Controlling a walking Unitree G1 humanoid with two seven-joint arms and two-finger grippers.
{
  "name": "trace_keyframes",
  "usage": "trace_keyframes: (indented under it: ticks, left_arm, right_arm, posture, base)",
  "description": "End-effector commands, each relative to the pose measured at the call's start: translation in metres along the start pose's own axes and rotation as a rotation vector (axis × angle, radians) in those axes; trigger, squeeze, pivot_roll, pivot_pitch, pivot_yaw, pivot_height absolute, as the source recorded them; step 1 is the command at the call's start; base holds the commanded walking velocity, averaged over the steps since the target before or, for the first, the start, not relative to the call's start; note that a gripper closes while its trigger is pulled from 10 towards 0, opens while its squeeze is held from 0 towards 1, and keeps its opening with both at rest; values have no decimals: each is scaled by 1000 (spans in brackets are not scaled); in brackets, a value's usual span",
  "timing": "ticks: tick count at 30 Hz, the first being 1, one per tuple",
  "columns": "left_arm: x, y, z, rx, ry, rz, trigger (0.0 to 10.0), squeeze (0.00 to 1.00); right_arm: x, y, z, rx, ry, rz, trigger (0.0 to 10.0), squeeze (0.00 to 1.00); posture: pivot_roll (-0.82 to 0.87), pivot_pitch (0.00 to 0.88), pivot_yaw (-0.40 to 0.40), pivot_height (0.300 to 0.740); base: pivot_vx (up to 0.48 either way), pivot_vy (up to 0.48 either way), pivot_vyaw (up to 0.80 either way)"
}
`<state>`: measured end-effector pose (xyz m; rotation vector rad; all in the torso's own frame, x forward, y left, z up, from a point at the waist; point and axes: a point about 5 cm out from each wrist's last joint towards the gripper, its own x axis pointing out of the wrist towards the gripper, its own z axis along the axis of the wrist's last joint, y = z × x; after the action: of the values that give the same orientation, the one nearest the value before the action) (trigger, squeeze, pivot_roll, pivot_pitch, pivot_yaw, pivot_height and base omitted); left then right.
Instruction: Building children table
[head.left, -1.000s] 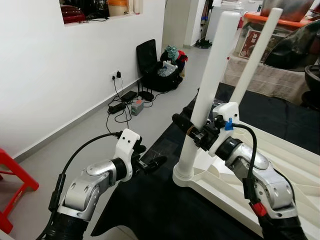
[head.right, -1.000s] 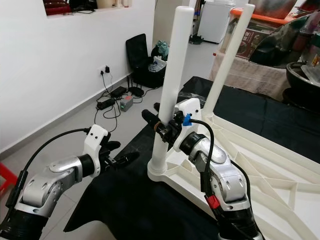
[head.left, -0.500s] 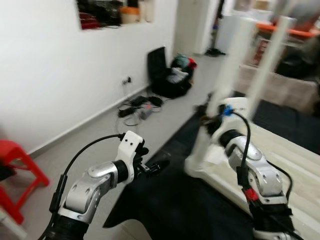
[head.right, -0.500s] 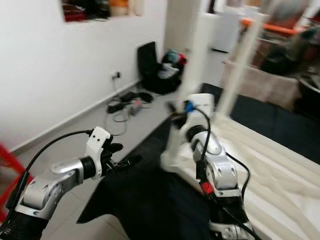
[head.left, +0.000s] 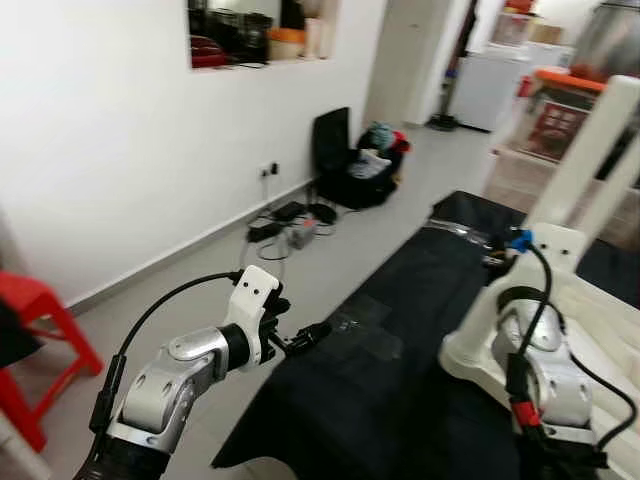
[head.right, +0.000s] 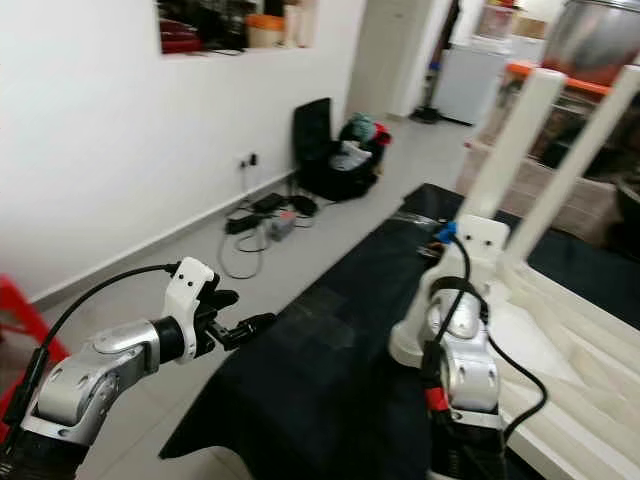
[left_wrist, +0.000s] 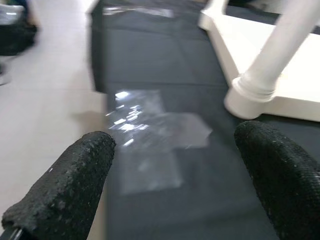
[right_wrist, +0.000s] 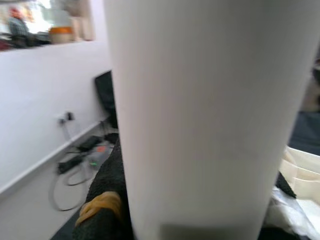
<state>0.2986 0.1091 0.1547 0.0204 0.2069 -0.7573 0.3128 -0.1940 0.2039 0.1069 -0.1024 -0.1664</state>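
Now view swung left, right pincer (head.left: 497, 262) still gripping table leg (head.right: 505, 165) (white), left pincer (left_wrist: 180, 185) agape.

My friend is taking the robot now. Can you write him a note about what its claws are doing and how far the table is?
Right claw: wrapped around a white table leg, near its base.
Left claw: open, holding nothing, hovering over the black mat beside a clear plastic sheet.
The white tabletop lies upside down on the mat with two legs standing up, the second one behind.
Left to do: I can't tell whether the held leg is tight; check it, then fit any legs that are missing.
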Motion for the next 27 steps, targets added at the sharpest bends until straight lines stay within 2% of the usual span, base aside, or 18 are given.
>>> trace_keyframes:
  ticks: [1, 2, 3, 4, 5, 6, 7, 9, 12, 14, 19, 20, 21, 23, 24, 25, 26, 27]
  left_arm:
    - [1, -1, 0, 5, 1, -4, 10000, 0]
    - [1, -1, 0, 5, 1, -4, 10000, 0]
    - [1, -1, 0, 4, 1, -3, 10000, 0]
    - [1, -1, 1, 3, -3, -5, 10000, 0]
    - [1, -1, 1, 3, -3, -5, 10000, 0]
    - [1, -1, 1, 3, -4, -7, 10000, 0]
    - [1, -1, 1, 4, -4, -8, 10000, 0]
    - [1, -1, 1, 4, -4, -8, 10000, 0]
    - [1, -1, 1, 4, -4, -10, 10000, 0]
    - [-2, 0, 0, 7, -3, 1, 10000, 0]
    - [-7, 4, -2, 7, 1, 21, 10000, 0]
    - [-8, 4, -2, 7, 2, 23, 10000, 0]
    - [-8, 4, -2, 8, 2, 23, 10000, 0]
    - [-8, 4, -2, 8, 3, 23, 10000, 0]
    - [-7, 4, -1, 8, 2, 21, 10000, 0]
    - [-7, 4, -1, 8, 2, 21, 10000, 0]
    - [-7, 3, -1, 10, 2, 18, 10000, 0]
    - [-7, 3, -1, 10, 2, 18, 10000, 0]
  right_arm:
    - [-8, 29, -19, 69, 84, 212, 10000, 1000]
    - [-8, 29, -19, 69, 84, 212, 10000, 1000]
    - [-12, 41, -10, 93, 62, 351, 10000, 1000]
    - [-30, 64, 13, 108, 4, 713, 10000, 0]
    - [-30, 64, 13, 108, 4, 713, 10000, 0]
    - [-41, 69, 23, 102, -26, 875, 10000, 0]
    - [-49, 71, 28, 94, -42, 966, 10000, 0]
    - [-49, 71, 28, 94, -42, 966, 10000, 0]
    - [-54, 70, 32, 66, -54, 1047, 10000, 0]
    - [-64, 65, 36, -20, -65, 1224, 10000, 0]
    - [-67, 60, 36, -64, -71, 1302, 10000, 0]
    - [-65, 59, 35, -60, -67, 1284, 4784, 0]
    - [-60, 59, 33, -56, -65, 1242, 1765, 0]
    - [-56, 58, 32, -52, -63, 1212, 1765, 0]
    - [-38, 54, 23, -97, -19, 1042, 0, 0]
    - [-38, 54, 23, -97, -19, 1042, 0, 0]
    - [-17, 45, 12, -153, 51, 822, 0, 0]
    - [-17, 45, 12, -153, 51, 822, 0, 0]
  posture:
    - [109, 0, -94, 740]
    - [109, 0, -94, 740]
    - [111, 0, -95, 740]
    - [109, 0, -95, 740]
    - [109, 0, -95, 740]
    - [109, 0, -95, 740]
    - [107, 0, -96, 740]
    - [107, 0, -96, 740]
    - [110, 0, -100, 740]
    - [125, 0, -116, 740]
    - [130, 0, -119, 740]
    - [130, 0, -116, 740]
    - [130, 0, -116, 740]
    - [130, 0, -116, 740]
    - [124, 0, -110, 740]
    - [124, 0, -110, 740]
    - [119, 0, -107, 740]
    - [119, 0, -107, 740]
  base:
    - [0, 0, 0]
    - [0, 0, 0]
    - [0, 0, 0]
    - [0, 0, 0]
    - [0, 0, 0]
    - [0, 0, 0]
    - [0, 0, 0]
    - [0, 0, 0]
    - [0, 0, 0]
    - [0, 0, 0]
    - [0, 0, 0]
    - [0, 0, 0]
    - [0, 0, 0]
    - [0, 0, 0]
    - [0, 0, 0]
    - [0, 0, 0]
    - [0, 0, 0]
    - [0, 0, 0]
